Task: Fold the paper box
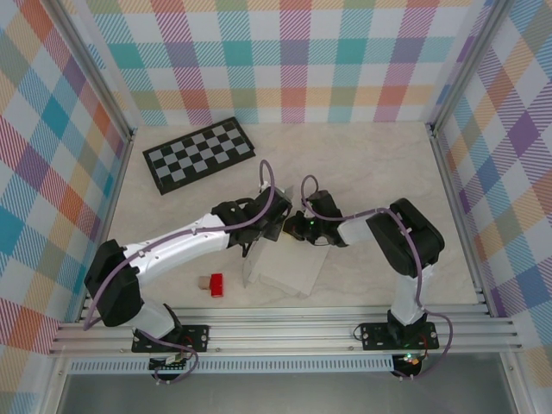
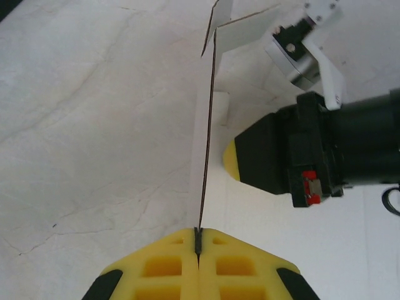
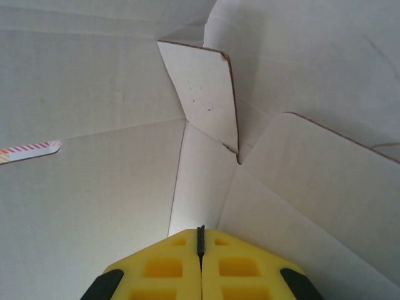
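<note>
The paper box lies half formed on the table, near the front edge between the 2 arms, its base flat and 1 side wall raised on the left. Our left end effector is clenched on the top edge of that upright wall, and the thin card runs straight out from between its pads. Our right end effector is clenched too, its tips at the foot of a narrow corner flap inside the box; whether card is actually nipped there we cannot tell.

We judge the step in hand to be tucking that corner flap against the raised wall. To do it well, the left should hold the wall upright without pulling, since thin card creases easily, while the right pushes along the scored line rather than across it. The 2 end effectors sit just beside each other, so we would move 1 at a time.

A red block and a small tan block rest just left of the box, near the left forearm. A checkerboard lies well apart at the back and hinders nothing
</note>
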